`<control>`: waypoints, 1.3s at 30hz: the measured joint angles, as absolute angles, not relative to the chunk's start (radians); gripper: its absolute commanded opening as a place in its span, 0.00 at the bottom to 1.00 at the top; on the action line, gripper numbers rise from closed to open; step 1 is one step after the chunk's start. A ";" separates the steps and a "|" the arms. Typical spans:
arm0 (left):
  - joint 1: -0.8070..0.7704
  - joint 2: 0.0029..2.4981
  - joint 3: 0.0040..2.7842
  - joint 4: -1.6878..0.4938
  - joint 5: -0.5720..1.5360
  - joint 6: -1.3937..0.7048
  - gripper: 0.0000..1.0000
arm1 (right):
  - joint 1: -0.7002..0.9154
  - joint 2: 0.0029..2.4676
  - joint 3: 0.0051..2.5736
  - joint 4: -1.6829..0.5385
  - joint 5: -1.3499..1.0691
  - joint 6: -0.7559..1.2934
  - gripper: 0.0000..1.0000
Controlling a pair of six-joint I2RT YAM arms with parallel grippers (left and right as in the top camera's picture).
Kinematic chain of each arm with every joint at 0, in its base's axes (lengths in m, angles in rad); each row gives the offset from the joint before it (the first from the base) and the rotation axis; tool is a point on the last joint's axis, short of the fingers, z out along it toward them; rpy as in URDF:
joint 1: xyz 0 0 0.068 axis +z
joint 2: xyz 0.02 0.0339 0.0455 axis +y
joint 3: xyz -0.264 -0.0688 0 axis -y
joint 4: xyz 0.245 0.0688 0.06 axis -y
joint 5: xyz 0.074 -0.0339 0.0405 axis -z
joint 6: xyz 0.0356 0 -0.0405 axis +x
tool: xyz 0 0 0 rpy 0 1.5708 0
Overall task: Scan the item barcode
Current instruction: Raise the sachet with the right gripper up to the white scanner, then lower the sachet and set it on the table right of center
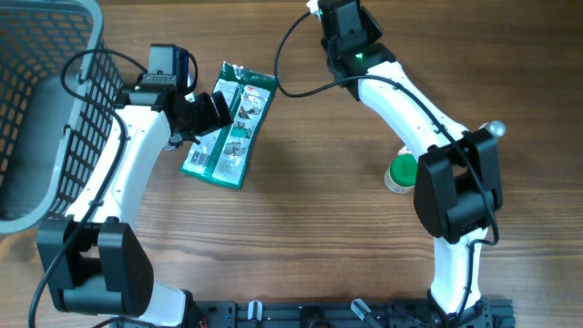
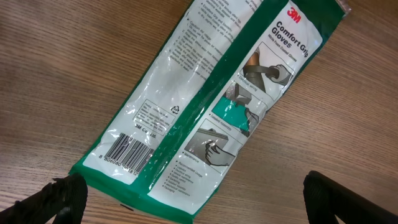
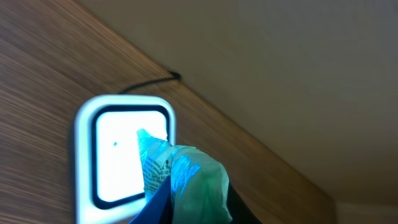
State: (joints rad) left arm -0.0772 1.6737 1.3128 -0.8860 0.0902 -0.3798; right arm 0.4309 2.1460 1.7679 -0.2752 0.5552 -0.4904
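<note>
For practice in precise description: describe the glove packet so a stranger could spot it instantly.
On the wooden table, look right of the grey wire basket, beneath the left arm's open claw. The glove packet lies flat there: the only green-and-clear bag, barcode showing, unlike the round green-topped tub beside the right arm.

Looks down on a green-and-clear packet (image 2: pixel 211 106) of 3M Comfort Grip Gloves lying flat on the wooden bench (image 2: pixel 56 56), slanted from lower left to upper right. Shows the printed side up, with the barcode (image 2: pixel 127 154) near the lower-left end and three picture panels down the right half. Frames the packet's lower end between the dark fingertips (image 2: pixel 59 198) of the left gripper (image 2: pixel 199 202), spread wide at the bottom corners, one just beside the packet's corner, the other well apart.
</note>
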 measured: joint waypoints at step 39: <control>-0.077 1.674 1.313 -0.884 0.087 -0.380 1.00 | 0.445 1.779 1.780 -0.963 0.131 -0.106 0.04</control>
State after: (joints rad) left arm -0.0772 1.6745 1.3128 -0.8845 0.0868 -0.3798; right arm 0.4450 1.7786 1.7802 -0.9630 0.1307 -0.1062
